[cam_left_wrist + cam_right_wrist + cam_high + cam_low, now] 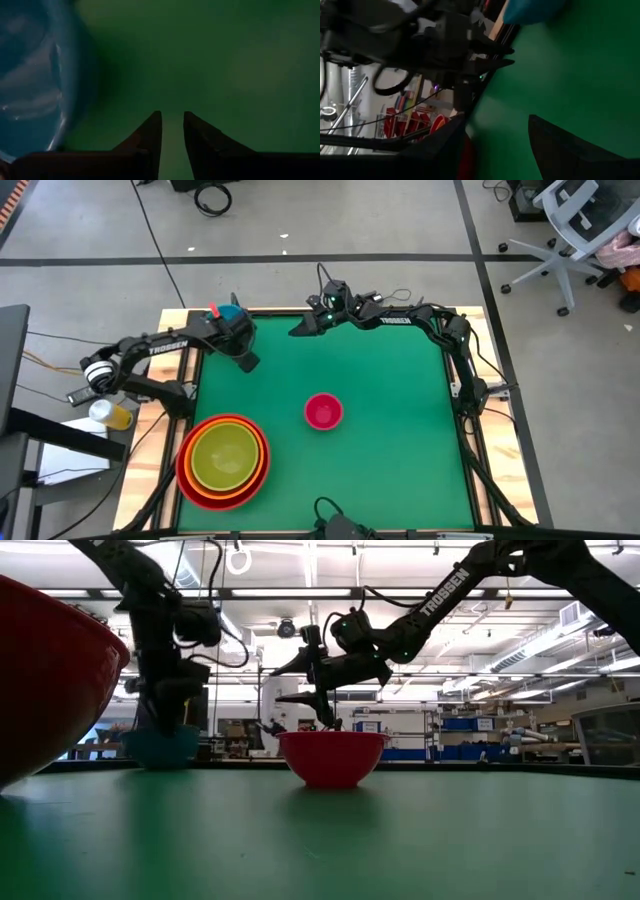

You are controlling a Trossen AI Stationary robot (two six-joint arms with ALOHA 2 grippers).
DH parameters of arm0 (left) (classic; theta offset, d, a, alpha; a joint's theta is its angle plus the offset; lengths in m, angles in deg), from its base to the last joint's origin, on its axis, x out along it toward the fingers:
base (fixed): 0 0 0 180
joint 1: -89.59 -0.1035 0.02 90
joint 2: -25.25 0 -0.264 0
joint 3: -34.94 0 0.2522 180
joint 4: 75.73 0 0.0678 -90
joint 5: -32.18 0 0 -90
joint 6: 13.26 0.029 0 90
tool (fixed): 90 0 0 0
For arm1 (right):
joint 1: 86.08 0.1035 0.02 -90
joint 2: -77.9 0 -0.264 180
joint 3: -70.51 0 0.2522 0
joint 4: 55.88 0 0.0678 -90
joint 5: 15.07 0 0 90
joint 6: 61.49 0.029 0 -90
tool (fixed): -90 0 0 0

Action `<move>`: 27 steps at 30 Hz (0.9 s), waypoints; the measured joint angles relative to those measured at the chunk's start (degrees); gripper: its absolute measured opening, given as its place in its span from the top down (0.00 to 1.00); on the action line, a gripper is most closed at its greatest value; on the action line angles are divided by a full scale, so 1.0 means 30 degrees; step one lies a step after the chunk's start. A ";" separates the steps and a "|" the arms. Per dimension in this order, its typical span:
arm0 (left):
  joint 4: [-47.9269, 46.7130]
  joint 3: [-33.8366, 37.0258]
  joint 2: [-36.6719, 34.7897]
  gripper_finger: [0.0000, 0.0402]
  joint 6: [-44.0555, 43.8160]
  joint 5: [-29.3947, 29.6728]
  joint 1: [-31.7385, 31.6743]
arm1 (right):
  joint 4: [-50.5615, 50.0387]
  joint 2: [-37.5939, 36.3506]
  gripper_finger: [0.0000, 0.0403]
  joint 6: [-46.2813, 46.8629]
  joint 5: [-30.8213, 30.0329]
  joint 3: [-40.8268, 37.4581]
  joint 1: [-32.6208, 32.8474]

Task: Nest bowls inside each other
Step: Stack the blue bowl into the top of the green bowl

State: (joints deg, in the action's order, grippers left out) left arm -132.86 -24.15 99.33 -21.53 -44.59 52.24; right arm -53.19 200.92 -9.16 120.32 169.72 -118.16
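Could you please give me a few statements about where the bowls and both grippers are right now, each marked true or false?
1. The yellow-green bowl sits nested inside the orange bowl and red bowl. True.
2. The pink bowl is stacked in that nest. False: it stands alone on the green table.
3. The left gripper is at the blue bowl by the table's far edge. True.
4. The right gripper holds the pink bowl. False: it is open, empty, near the far edge.

"TROSSEN" in white capitals along the left arm (165, 348) behind its gripper, "TROSSEN" in white along the right arm (395, 320) behind its gripper, the same word on that arm's link in the low view
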 joint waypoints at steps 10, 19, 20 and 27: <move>-0.0080 -0.0478 0.0000 0.57 0.0536 0.2317 -0.0588 | -0.0168 0.0000 0.45 -0.0326 -0.0698 0.0000 0.0000; 0.0364 -0.0478 0.0257 0.38 0.2323 0.4310 -0.1200 | -0.0272 0.0000 0.45 -0.0437 -0.1126 0.0000 0.0000; 0.0387 -0.0478 0.0403 0.39 0.2458 0.3922 -0.1552 | -0.0277 0.0000 0.45 -0.0440 -0.1163 0.0000 0.0000; 0.0795 -0.0478 0.1990 0.52 0.3167 0.1841 -0.2960 | -0.0279 0.0000 0.45 -0.0413 -0.1189 0.0000 0.0000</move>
State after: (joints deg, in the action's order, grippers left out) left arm -130.48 -25.59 105.30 -12.02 -39.06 43.36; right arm -54.03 200.92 -10.39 116.75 169.72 -118.16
